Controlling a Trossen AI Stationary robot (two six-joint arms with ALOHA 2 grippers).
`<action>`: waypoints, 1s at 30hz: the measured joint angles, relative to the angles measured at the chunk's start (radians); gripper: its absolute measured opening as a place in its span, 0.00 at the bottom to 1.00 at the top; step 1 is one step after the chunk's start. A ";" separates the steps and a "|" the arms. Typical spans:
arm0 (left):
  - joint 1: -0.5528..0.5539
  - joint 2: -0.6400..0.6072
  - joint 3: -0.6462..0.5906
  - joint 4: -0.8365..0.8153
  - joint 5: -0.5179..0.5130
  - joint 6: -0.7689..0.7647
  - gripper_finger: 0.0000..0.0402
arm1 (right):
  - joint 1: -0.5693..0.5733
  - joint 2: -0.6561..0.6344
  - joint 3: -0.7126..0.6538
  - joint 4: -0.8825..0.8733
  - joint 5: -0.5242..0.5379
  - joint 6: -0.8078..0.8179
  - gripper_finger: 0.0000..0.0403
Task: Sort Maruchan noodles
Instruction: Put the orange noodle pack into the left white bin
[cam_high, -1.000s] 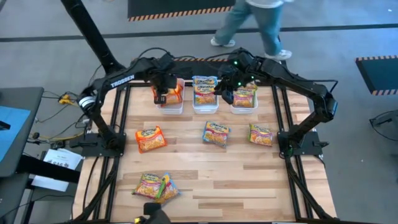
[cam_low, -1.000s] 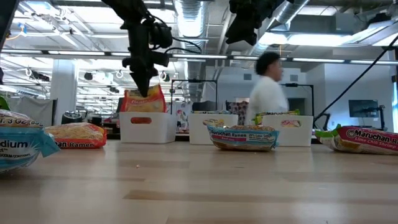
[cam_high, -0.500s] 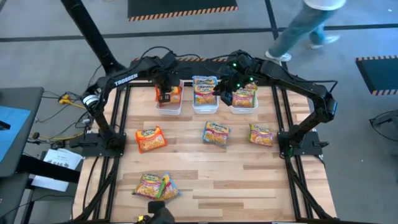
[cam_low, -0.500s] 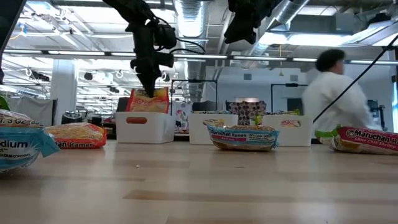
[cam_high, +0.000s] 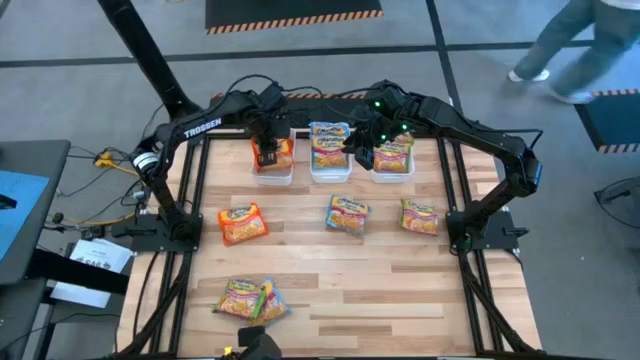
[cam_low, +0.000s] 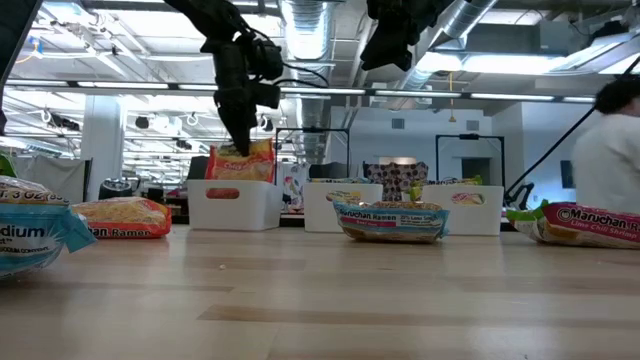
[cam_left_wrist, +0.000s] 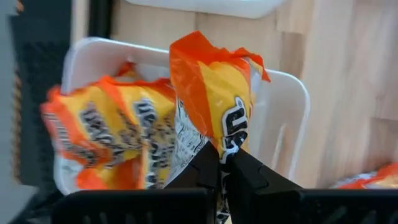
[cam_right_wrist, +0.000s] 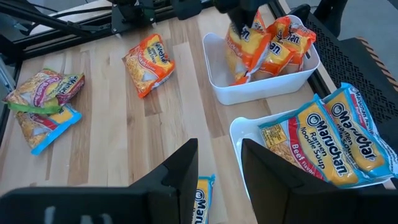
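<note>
An orange Maruchan noodles packet (cam_low: 240, 162) stands on end in the left white bin (cam_high: 274, 172), with my left gripper (cam_left_wrist: 225, 155) shut on it from above. Another orange packet (cam_left_wrist: 106, 143) lies in the same bin. The middle bin (cam_high: 330, 172) holds blue packets (cam_right_wrist: 329, 143), and the right bin (cam_high: 393, 175) holds green-pink ones. My right gripper (cam_right_wrist: 217, 168) hangs open high over the gap between the middle and right bins, with nothing between its fingers. My left gripper pinches the orange packet's upper end (cam_left_wrist: 233, 134) between its two fingers. The fingers come from above and point steeply down. The packet hangs nearly upright below them, its lower part inside the left bin behind the bin's wall (cam_low: 237, 205). I cannot tell whether it rests on the bottom.
Loose packets lie on the wooden table: an orange one (cam_high: 243, 223) at the left, a blue one (cam_high: 347, 214) in the middle, a green-pink one (cam_high: 420, 216) at the right, and two (cam_high: 250, 298) near the front edge. A person (cam_high: 585, 45) walks beyond the table's far right.
My left gripper has turned at the wrist while still shut on the orange packet. The packet has swung with it a little toward the middle bin and stands straighter in the left bin. A person behind the table has walked to the right.
</note>
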 joint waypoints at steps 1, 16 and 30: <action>0.000 0.000 -0.011 0.002 0.007 -0.002 0.00 | 0.000 0.000 0.000 0.000 0.000 0.000 0.37; -0.001 0.000 -0.079 0.065 -0.099 -0.027 0.00 | 0.000 0.000 0.000 -0.002 0.000 0.000 0.37; -0.001 0.000 -0.080 0.107 -0.029 -0.056 0.24 | 0.000 0.000 0.000 -0.009 0.000 0.001 0.37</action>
